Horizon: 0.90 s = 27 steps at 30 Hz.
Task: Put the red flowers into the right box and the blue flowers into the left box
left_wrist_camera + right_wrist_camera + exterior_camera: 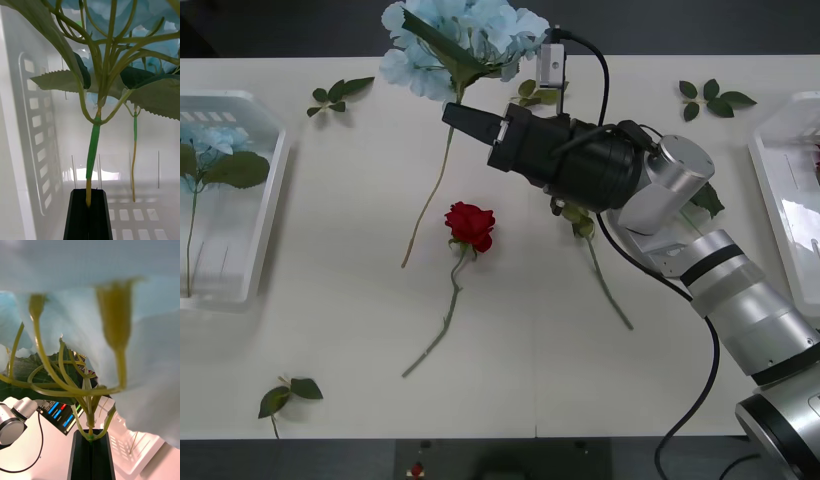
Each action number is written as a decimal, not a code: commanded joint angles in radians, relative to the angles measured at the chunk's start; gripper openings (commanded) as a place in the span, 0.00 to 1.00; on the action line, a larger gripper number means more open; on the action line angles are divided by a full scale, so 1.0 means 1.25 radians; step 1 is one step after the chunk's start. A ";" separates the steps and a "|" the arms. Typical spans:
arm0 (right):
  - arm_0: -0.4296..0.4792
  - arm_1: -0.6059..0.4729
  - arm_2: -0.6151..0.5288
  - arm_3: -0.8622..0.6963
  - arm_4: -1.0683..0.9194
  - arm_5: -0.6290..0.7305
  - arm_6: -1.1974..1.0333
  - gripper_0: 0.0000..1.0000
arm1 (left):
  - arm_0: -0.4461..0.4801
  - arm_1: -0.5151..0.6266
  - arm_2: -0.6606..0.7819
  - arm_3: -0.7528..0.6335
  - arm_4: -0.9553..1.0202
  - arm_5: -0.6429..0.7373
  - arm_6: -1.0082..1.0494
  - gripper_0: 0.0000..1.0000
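— Where's the right gripper [452, 112] got to?

— Out over the table towards twelve o'clock. Its black fingers are pressed together on the stem of a blue flower [465, 38], just under the head. The pale bloom sits at twelve o'clock against the far edge, and the long stem trails off towards seven o'clock from the fingers. From the right wrist you see the same grip: the right gripper [90, 442] is pinched on the green stalk right where it branches, with the blue flower [142, 352] spreading close above.

— And the left gripper [89, 195]?

— From its own wrist, those fingers are closed too, with the stem of a second blue flower [93, 138] running down between them, and the ribbed white wall of the left box [35, 123] close behind.

— Where's that box on the table?

— The left box [265, 215] is at nine o'clock, a third blue flower [205, 140] lying inside it. The right box [780, 215] is at three o'clock, at the edge.

— Any red ones?

— One red flower [470, 225] lies flat in the middle, at six o'clock from the right gripper, stem pointing to seven. Loose leaf sprigs [340, 93] lie at eleven, one and seven o'clock.
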 commanded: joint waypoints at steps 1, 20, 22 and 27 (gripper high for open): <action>-0.041 0.017 0.016 -0.036 -0.009 -0.007 0.022 0.00 | -0.004 0.002 -0.027 -0.021 -0.018 -0.009 0.037 0.00; -0.051 0.056 0.040 -0.035 -0.009 -0.055 0.024 0.00 | 0.033 -0.024 -0.070 -0.030 -0.025 -0.119 0.085 1.00; -0.051 0.062 0.040 -0.035 -0.008 -0.061 0.025 0.00 | 0.033 -0.024 -0.060 -0.052 -0.019 -0.108 0.078 1.00; -0.051 0.066 0.040 -0.036 -0.008 -0.074 0.028 0.00 | 0.033 -0.024 0.004 -0.109 0.019 -0.029 0.061 1.00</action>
